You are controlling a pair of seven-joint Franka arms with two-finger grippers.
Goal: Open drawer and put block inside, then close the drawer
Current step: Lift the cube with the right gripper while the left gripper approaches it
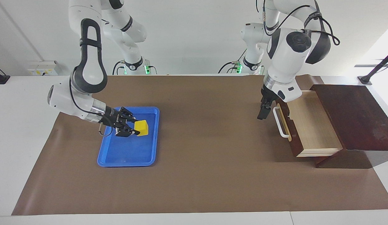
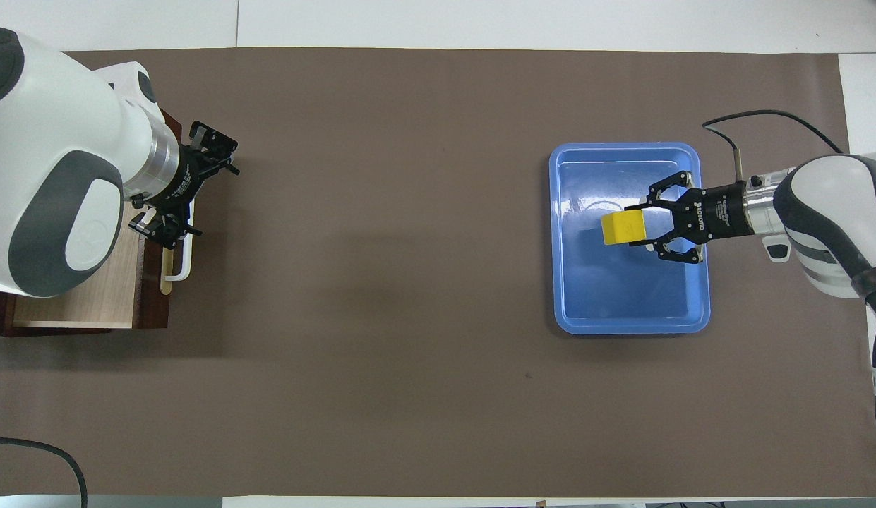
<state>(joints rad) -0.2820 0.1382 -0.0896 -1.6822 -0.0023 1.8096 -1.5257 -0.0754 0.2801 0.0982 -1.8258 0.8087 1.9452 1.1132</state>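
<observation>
Right pincer [image 1: 138,128] is clamped on the block [image 1: 142,128], gripping two opposed side faces, and carries it clear of the floor of the blue tray [image 1: 150,159], over the middle of the tray. The overhead view confirms the fingertips [image 2: 637,207] bearing on flat faces of the block [image 2: 624,229] with the cube projecting ahead of the pincer [image 2: 641,227].

Assessment of the block: small, plain, smooth-faced cube; judged light and rigid, not fragile. Smooth faces could slip or let the cube pivot if the grip sits near an edge. The best hold is across the middle of two parallel faces, as now appears to be the case.

Left pincer [image 1: 263,112] stands open and empty, hanging just beside the white handle [image 1: 279,122] of the drawer [image 1: 312,125], at the left arm's end of the bench [image 1: 212,175], and is not gripping it. That arm is moving.

Drawer is pulled out, its light wood interior exposed and nothing seen in it. Judged stiff and sliding; for closing, a push on the dark front or the handle should serve.

Remaining, in my judgement: carry the block across, release it in the drawer, close.
</observation>
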